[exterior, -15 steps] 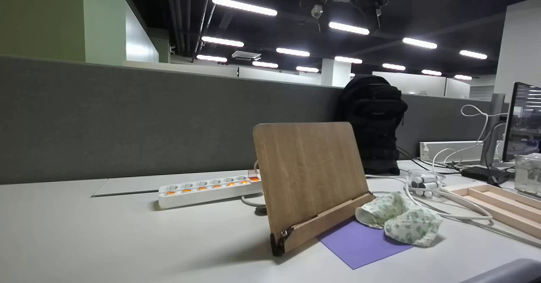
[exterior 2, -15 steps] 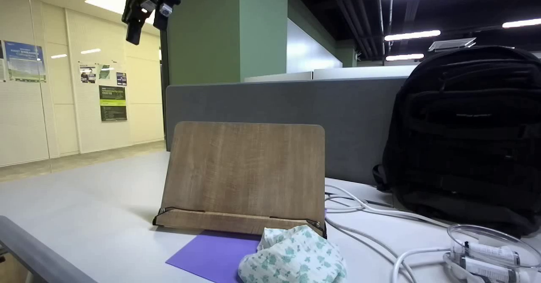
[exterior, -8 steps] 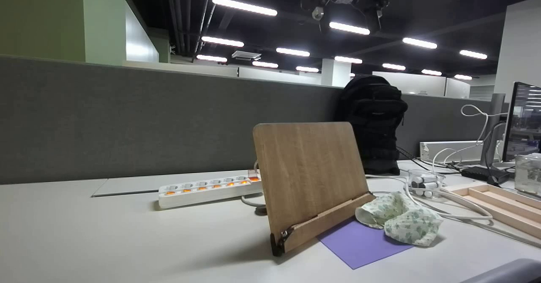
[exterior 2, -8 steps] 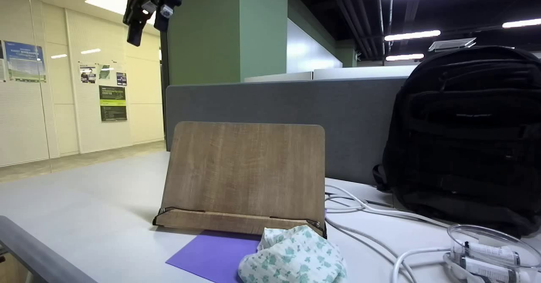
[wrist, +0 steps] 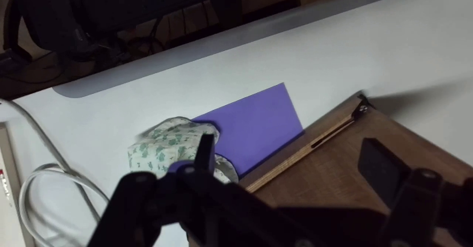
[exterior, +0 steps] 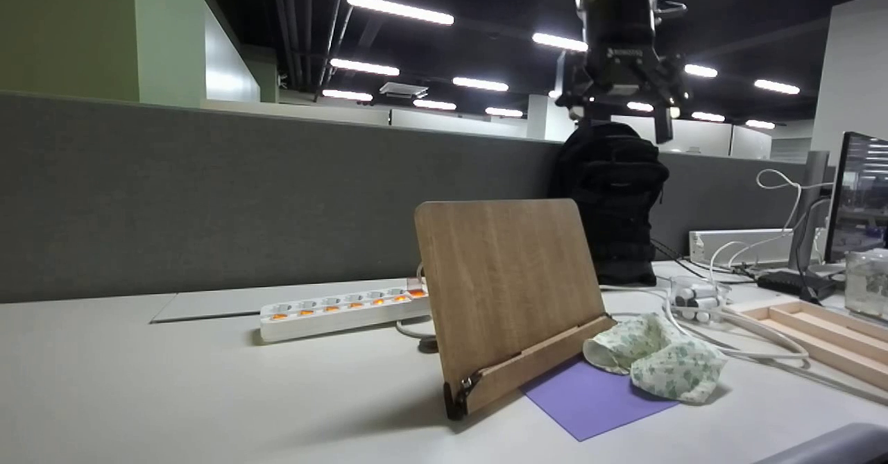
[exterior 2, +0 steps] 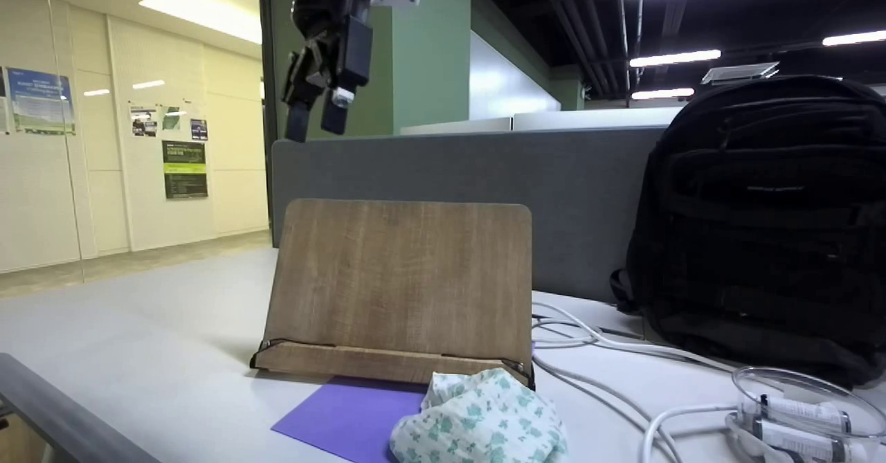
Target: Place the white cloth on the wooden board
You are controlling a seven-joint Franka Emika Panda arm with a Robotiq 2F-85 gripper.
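The white cloth with a green leaf print lies crumpled on the table in both exterior views (exterior: 678, 370) (exterior 2: 484, 418), partly on a purple sheet (exterior: 596, 401). In the wrist view the cloth (wrist: 162, 147) is partly hidden by a finger. The wooden board (exterior: 510, 277) stands tilted back on its stand, with a ledge along its lower edge, just behind the cloth; it also shows in an exterior view (exterior 2: 405, 276) and the wrist view (wrist: 317, 177). My gripper (exterior: 624, 123) is open and empty, high above the board and cloth; its fingers are spread wide in the wrist view (wrist: 292, 154).
A black backpack (exterior: 610, 207) stands behind the board against the grey partition (exterior: 277, 200). A white power strip (exterior: 343, 315) lies behind the board. White cables (exterior 2: 609, 380), a clear cup with small bottles (exterior 2: 803, 414) and a wooden tray (exterior: 825, 342) are near the cloth.
My gripper has come down from the top edge and shifted rightward in both exterior views. It stays open. The cloth and the board have not moved.
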